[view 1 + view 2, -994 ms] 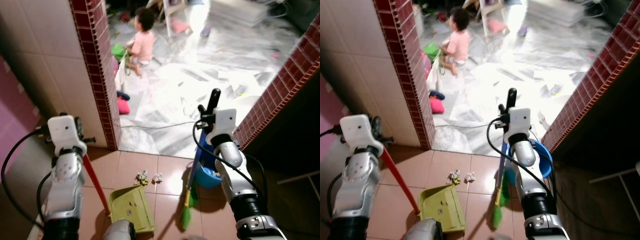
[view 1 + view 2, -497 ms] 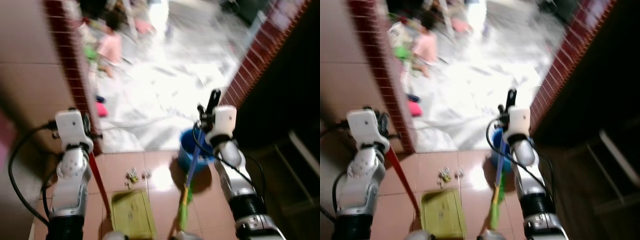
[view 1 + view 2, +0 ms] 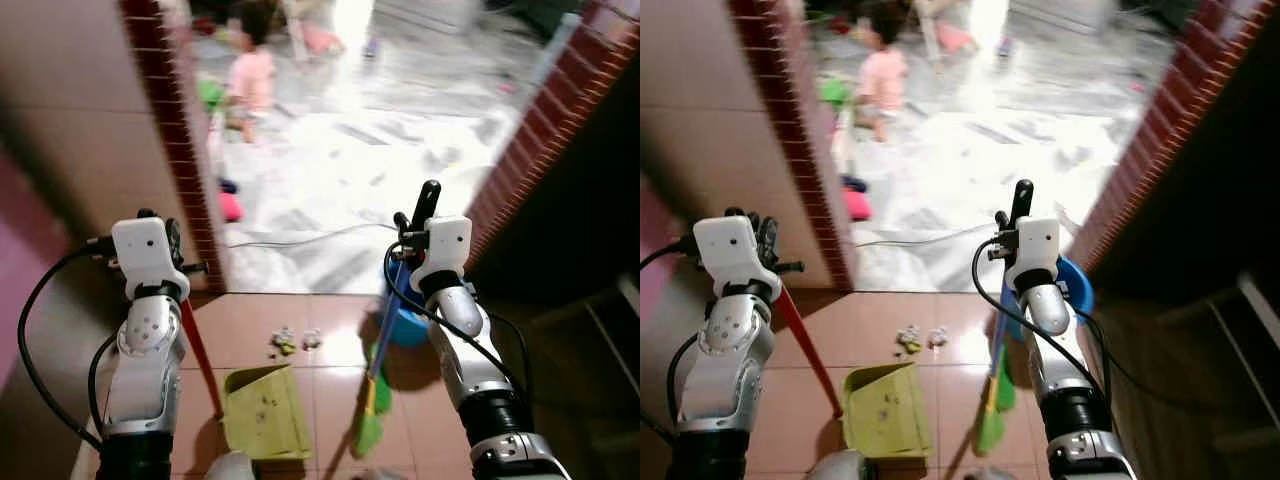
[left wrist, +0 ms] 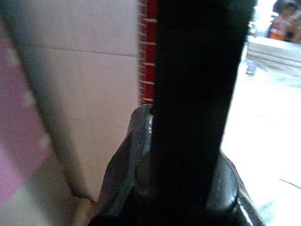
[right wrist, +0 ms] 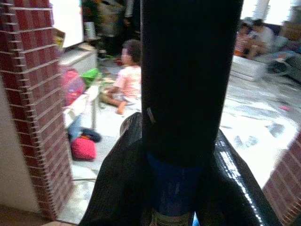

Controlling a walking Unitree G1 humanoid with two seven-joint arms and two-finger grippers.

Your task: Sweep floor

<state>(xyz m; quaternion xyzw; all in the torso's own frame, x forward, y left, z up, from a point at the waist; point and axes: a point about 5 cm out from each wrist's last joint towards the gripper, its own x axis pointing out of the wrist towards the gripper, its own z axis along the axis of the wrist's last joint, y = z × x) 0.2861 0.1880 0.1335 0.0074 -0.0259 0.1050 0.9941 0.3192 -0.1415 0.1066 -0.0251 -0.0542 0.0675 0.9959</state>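
Mid-sweep, gather step. My left gripper (image 3: pixel 160 232) is clamped on the red straight handle (image 3: pixel 200 355) of the yellow-green plastic dustpan (image 3: pixel 262 412); the left wrist view has the fingers closed round the shaft. The pan sits flat on the terracotta floor tiles (image 3: pixel 250 325), mouth facing right, toward the broom.

My right gripper (image 3: pixel 425 215) is closed on the blue-to-yellow shaft of the green-bristled broom (image 3: pixel 371 420); the right wrist view shows the blue shaft pinched between the fingers. Broom head rests on the tiles just right of the pan, near it but not touching.

Debris: two small crumpled scraps, (image 3: pixel 283 341) and (image 3: pixel 313 338), side by side on the tile just beyond the pan's doorway-side wall, between pan and doorway threshold. A few specks look to be in the pan already; too small to be sure.

Next move, my read: lift the broom head, place it beyond the scraps on the doorway side, draw back round to the pan's mouth while the left arm holds the pan lip down.

Count: one dustpan, one broom, two scraps, one blue round plastic bucket (image 3: pixel 410 322) just behind the broom shaft. One small person in a pink top (image 3: pixel 251 80) sits on the marble floor beyond the red brick pillar (image 3: pixel 185 150), well apart from my work
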